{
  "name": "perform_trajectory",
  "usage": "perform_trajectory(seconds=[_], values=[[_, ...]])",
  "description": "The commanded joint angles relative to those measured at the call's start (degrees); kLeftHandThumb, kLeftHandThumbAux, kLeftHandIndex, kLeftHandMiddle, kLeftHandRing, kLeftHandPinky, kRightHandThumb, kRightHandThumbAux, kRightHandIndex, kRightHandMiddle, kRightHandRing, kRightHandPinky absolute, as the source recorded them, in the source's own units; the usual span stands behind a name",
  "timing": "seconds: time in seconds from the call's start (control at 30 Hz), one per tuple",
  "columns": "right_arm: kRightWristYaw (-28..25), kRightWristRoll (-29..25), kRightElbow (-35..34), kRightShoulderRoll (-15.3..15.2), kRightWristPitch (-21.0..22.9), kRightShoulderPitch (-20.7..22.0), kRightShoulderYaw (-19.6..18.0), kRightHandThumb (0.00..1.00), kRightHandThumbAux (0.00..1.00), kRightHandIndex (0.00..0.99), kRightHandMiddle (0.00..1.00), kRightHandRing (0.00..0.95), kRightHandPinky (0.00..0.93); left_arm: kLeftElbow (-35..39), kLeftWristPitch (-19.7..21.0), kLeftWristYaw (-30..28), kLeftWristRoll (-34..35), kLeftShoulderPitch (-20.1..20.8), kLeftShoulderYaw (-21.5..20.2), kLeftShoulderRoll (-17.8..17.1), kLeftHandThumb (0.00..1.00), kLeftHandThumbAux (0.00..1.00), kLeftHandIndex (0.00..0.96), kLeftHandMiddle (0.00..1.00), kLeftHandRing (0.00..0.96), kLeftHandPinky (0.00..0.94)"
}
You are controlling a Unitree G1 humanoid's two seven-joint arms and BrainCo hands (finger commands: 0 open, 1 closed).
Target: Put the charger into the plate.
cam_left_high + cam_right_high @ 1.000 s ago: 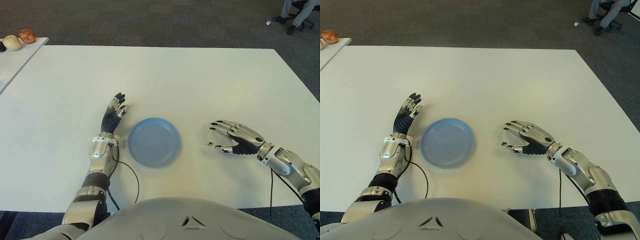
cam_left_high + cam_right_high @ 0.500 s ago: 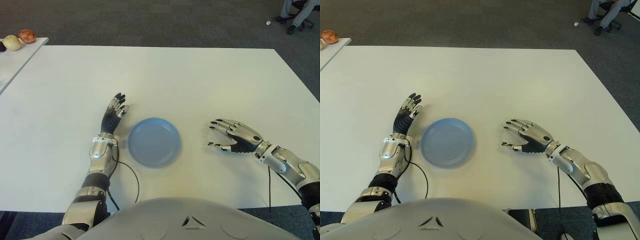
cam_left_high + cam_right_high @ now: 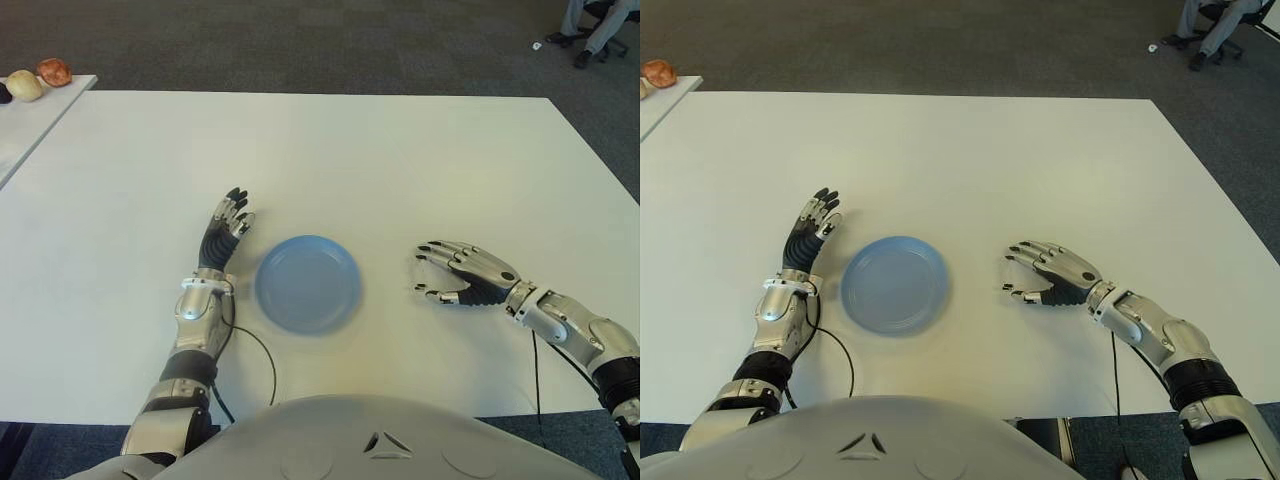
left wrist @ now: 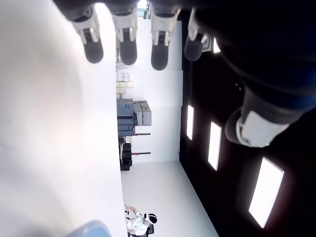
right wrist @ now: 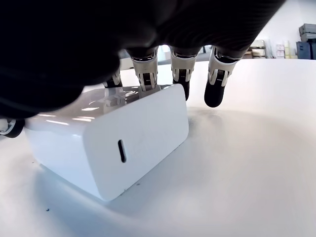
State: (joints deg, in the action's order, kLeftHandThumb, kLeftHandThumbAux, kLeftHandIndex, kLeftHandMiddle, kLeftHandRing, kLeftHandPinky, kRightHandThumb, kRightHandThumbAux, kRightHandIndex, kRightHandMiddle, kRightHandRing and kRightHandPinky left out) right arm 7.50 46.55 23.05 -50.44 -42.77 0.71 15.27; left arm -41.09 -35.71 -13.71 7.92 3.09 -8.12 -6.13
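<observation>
Charger (image 5: 111,143): white block, one slot-shaped port on the near face. Lies flat on the white counter (image 3: 400,160), under the right hand; seen only in the right wrist view, hidden by the palm in both eye views. Not in the plate yet.

Right hand (image 3: 465,276): arched over the charger, palm down, right of the plate w/ bare counter between. Fingers (image 5: 145,69) curl down behind the block, tips at or just past its far top edge; at least one looks to touch it. Thumb barely shows, so cannot tell if the grip is closed. Reads as cupped around, not yet clamped. Block is not lifted.

Plate (image 3: 308,283): blue, round, shallow, nothing in it. Sits between the two hands, nearer the left.

Left hand (image 3: 224,228): idle, just left of the plate, fingers straight and released, holding nothing. Left wrist view agrees.

Misc: round fruit-like items (image 3: 38,76) on a second counter far left. Person seated (image 3: 597,20), far right corner, only legs showing.

Stage (judgement): pre-grasp or early grasp, carry not begun.

Risks (judgement):
- Smooth hard faces, squared edges: a closing grip w/o thumb opposition could push the block along the counter instead of trapping it.
- Tips bearing on the top edge only could tilt or flip it.
- Weak pinch may drop it mid-carry, short of the plate.
- Light shallow plate: a low approach could nudge it toward the left hand, or the charger could skid off the rim.
</observation>
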Motion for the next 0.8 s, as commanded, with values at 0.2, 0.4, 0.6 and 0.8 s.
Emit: perform_trajectory(seconds=[0.2, 0.4, 0.6, 0.8], values=[[-0.1, 1.4, 0.1, 0.2, 0.3, 0.9, 1.6, 0.21, 0.143, 0.0, 0.0, 0.0, 0.0, -1.7, 4.9, -0.8, 0.4, -5.4, -0.1, 0.2, 0.0, 0.54, 0.053, 0.106, 0.09, 0.097], [-0.1, 2.0, 0.1, -0.1, 0.5, 1.3, 2.2, 0.214, 0.145, 0.0, 0.0, 0.0, 0.0, -1.1, 5.2, -1.2, 0.7, -5.7, -0.2, 0.2, 0.0, 0.534, 0.053, 0.106, 0.088, 0.095], [-0.6, 3.9, -0.1, -0.4, 1.0, 2.2, 3.3, 0.199, 0.159, 0.0, 0.0, 0.0, 0.0, -0.6, 5.3, -1.8, 1.4, -5.9, -0.5, 0.0, 0.0, 0.513, 0.06, 0.11, 0.091, 0.106], [-0.8, 7.3, 0.3, -0.7, 1.5, 4.6, 5.4, 0.173, 0.17, 0.0, 0.0, 0.0, 0.0, -0.4, 5.2, -1.7, 1.4, -6.2, -0.6, -0.3, 0.0, 0.503, 0.065, 0.112, 0.094, 0.107]])
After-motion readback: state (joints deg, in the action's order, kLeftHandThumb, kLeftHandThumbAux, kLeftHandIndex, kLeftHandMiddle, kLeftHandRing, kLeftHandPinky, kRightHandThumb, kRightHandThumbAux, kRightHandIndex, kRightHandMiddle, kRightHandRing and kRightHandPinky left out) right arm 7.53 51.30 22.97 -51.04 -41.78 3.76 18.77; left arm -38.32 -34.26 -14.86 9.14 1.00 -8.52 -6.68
